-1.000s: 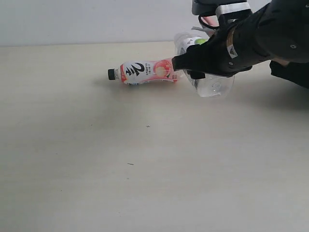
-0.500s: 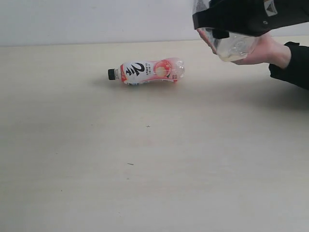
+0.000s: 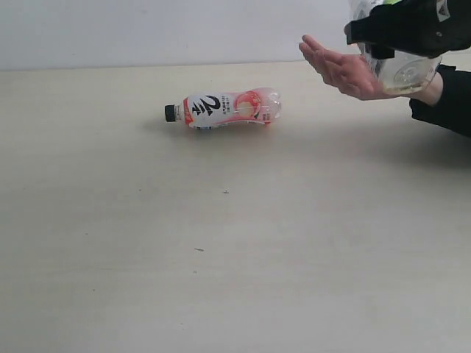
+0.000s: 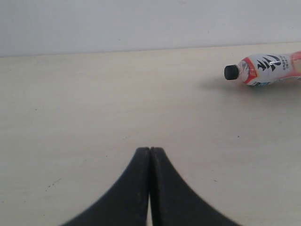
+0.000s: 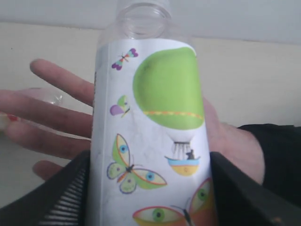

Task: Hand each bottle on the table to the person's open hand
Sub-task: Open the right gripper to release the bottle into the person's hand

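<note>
Reaching in from the upper right of the exterior view, the right arm holds its dark right fingers [image 3: 412,26] above the far edge of the bench [image 3: 221,257]. They are clamped on the green-patch bottle [image 3: 403,72]. In the right wrist view one black finger presses each side of the clear bottle's white label, which is printed with a green balloon and butterflies.

The bottle hangs clear of the bench, directly over the open hand [image 3: 340,70]. That hand is palm up with its digits spread and pointing left, and a black sleeve [image 3: 449,103] covers the wrist. The bottle's clear end sits over the heel of the palm, but whether plastic meets skin cannot be told from either view. From the wrist camera the palm and spread digits show behind the bottle on both sides.

The pink-and-white bottle [image 3: 224,109] lies on its side on the bench, well left of the hand, its black cap pointing left.

The left fingers [image 4: 141,188] are pressed tip to tip with nothing between them, poised high over bare bench. The pink-and-white bottle lies well ahead of them and off to one side.
</note>
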`<state>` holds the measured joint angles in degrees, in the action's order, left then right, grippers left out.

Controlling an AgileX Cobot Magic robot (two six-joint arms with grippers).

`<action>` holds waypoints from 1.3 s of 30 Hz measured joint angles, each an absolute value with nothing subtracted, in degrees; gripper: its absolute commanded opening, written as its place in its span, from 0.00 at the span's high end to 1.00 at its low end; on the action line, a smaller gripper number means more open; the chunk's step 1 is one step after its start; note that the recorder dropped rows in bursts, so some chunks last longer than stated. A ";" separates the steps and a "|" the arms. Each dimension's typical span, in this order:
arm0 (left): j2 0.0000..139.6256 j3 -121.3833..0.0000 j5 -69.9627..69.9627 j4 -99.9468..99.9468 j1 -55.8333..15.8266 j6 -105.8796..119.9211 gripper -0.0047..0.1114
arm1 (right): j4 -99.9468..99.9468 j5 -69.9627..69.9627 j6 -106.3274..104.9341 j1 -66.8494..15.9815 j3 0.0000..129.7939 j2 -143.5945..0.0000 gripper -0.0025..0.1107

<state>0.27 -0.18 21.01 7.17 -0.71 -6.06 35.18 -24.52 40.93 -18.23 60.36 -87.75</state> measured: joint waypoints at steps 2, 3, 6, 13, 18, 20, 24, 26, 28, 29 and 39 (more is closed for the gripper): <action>0.27 -0.18 21.01 7.17 -0.71 -6.06 0.94 | 33.95 -23.68 39.58 -17.22 60.91 -90.71 0.98; 0.27 -0.18 21.01 7.17 -0.71 -6.06 0.94 | 33.95 -23.15 39.06 -17.03 61.40 -92.03 0.98; 0.27 -0.18 21.01 7.17 -0.71 -6.06 0.94 | 33.84 -21.93 38.13 -16.89 63.12 -95.02 0.98; 0.27 -0.18 21.01 7.17 -0.71 -6.06 0.94 | 32.83 -20.66 37.90 -16.89 64.38 -97.93 0.98; 0.27 -0.18 21.01 7.17 -0.71 -6.06 0.94 | 32.83 -20.29 37.90 -16.89 64.38 -98.05 0.96; 0.27 -0.18 21.01 7.17 -0.71 -6.06 0.94 | 32.83 -20.19 37.90 -16.89 64.38 -98.05 0.90; 0.27 -0.18 21.01 7.17 -0.71 -6.06 0.94 | 32.83 -20.15 37.78 -16.89 64.38 -98.05 0.72; 0.27 -0.18 21.01 7.17 -0.71 -6.06 0.94 | 32.83 -20.15 37.78 -16.89 64.51 -98.05 0.62; 0.27 -0.18 21.01 7.17 -0.71 -6.06 0.94 | 32.57 -20.15 37.78 -16.89 64.62 -98.05 0.54; 0.27 -0.18 21.01 7.17 -0.71 -6.06 0.94 | 32.56 -20.15 37.68 -16.89 64.62 -98.05 0.50; 0.27 -0.18 21.01 7.17 -0.71 -6.06 0.94 | 32.30 -20.05 37.68 -16.89 64.62 -98.05 0.27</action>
<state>0.27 -0.18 21.01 7.17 -0.71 -6.06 32.30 -20.05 37.68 -16.89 64.62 -98.05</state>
